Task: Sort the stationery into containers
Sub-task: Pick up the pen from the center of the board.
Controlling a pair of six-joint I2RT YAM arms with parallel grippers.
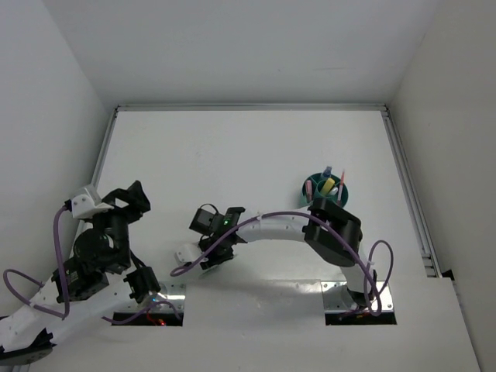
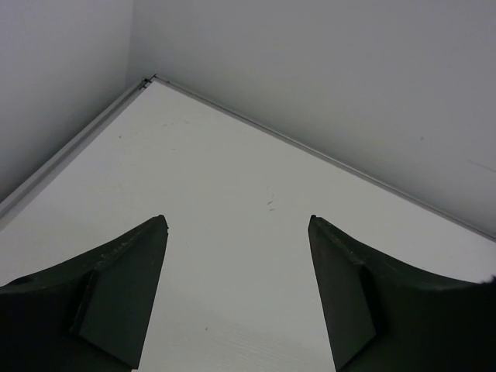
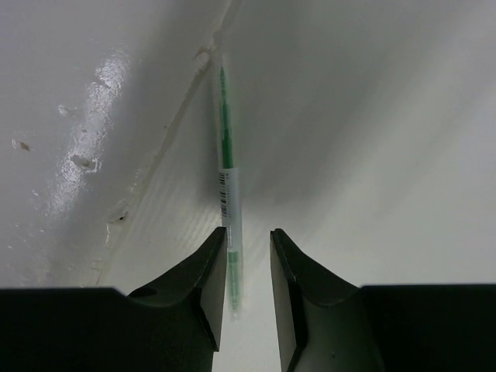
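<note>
A thin green pen (image 3: 225, 155) with a clear barrel lies flat on the white table. My right gripper (image 3: 246, 232) is low over it, narrowly open. The pen's near end lies between the jaws, close against the left finger (image 3: 203, 279), with a gap to the right finger (image 3: 291, 287). In the top view the right gripper (image 1: 211, 260) is at the front middle and hides the pen. The teal-green cup (image 1: 312, 194) stands at the right and holds pink, yellow and blue items. My left gripper (image 2: 236, 225) is wide open and empty, raised at the left (image 1: 132, 198).
White walls close in the table on the left, back and right. A metal rail (image 1: 411, 194) runs along the right edge. In the right wrist view a seam (image 3: 167, 132) in the table surface runs beside the pen.
</note>
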